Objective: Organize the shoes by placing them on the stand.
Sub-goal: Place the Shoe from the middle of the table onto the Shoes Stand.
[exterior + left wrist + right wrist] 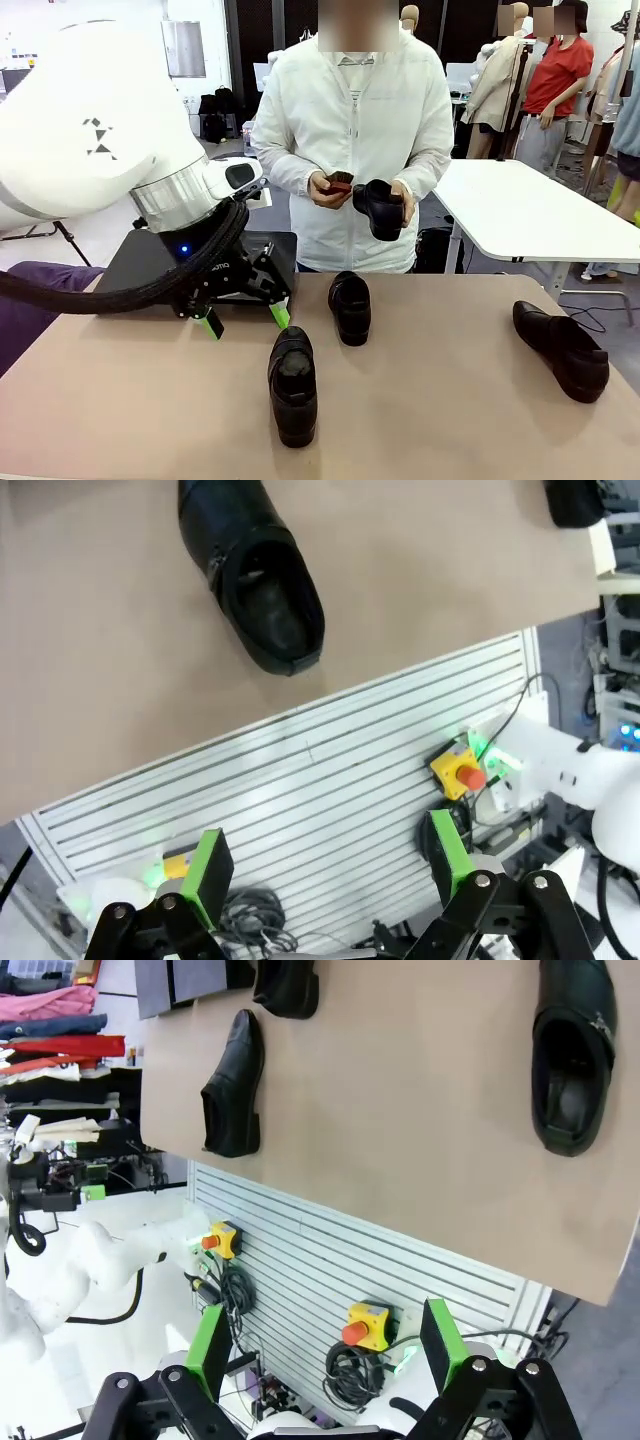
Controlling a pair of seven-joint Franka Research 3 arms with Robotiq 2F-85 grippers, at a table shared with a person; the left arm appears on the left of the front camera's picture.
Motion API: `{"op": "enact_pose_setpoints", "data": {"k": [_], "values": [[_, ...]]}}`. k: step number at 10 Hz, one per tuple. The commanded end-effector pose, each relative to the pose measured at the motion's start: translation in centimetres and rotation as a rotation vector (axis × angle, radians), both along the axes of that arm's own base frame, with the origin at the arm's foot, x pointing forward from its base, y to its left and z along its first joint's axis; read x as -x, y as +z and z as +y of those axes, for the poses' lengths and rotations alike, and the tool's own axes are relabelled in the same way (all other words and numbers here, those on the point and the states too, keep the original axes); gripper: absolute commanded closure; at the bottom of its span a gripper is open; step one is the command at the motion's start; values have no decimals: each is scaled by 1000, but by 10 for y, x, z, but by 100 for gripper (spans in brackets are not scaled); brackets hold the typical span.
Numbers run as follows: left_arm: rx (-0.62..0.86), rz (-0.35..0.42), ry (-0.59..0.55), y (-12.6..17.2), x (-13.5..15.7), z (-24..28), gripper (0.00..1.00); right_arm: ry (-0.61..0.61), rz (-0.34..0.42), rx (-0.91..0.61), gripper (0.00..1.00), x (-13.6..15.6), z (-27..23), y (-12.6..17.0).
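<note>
The left gripper [247, 320] hangs with its jaws spread and nothing between them. Its green pads [281, 316] angle down toward the table [450, 420] at about 9 o'clock in the front view, just in front of the stand [140, 262], a low matte-black platform with a flat top. The bulky white left arm [90, 130] bends over it from 10 o'clock, with a black ribbed hose [100, 295] looping beneath. The right gripper [325, 1345] is likewise spread wide and empty. It is held off the table's near edge, facing a white slatted panel [400, 1260] that carries yellow boxes with red buttons [365, 1325]. Three black, faintly glossy leather loafers lie well apart on the matte tan tabletop. The nearest shoe [293, 385] is at 6 o'clock, the middle shoe [350, 307] is just beyond it toward 12 o'clock, and the third shoe [560, 348] lies at 3 o'clock, set at a slant. At 12 o'clock a person [350, 120] in a white jacket stands at the far side. One hand [403, 200] holds the fourth shoe [383, 208] at waist height, and the other hand [325, 188] grips a small reddish-brown object I cannot identify. Behind, at 2 o'clock, stands a white table [520, 210]. Folded clothes [50, 1020] in pink, red and blue are stacked at 10 o'clock in the right wrist view.
</note>
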State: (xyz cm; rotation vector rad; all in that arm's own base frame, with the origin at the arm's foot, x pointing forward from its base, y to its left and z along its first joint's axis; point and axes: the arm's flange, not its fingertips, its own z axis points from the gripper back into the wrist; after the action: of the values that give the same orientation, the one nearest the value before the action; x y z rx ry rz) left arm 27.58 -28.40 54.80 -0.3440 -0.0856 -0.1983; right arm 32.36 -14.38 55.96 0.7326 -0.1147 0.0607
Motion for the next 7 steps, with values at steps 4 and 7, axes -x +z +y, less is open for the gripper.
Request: {"op": "enact_pose_setpoints", "data": {"k": [4, 7], "values": [[-126, 11, 29, -38, -51, -46, 0, 26, -12, 7, 0, 4, -3, -1], [-107, -145, 116, -94, -118, -68, 0, 26, -12, 7, 0, 4, -3, -1]]}}
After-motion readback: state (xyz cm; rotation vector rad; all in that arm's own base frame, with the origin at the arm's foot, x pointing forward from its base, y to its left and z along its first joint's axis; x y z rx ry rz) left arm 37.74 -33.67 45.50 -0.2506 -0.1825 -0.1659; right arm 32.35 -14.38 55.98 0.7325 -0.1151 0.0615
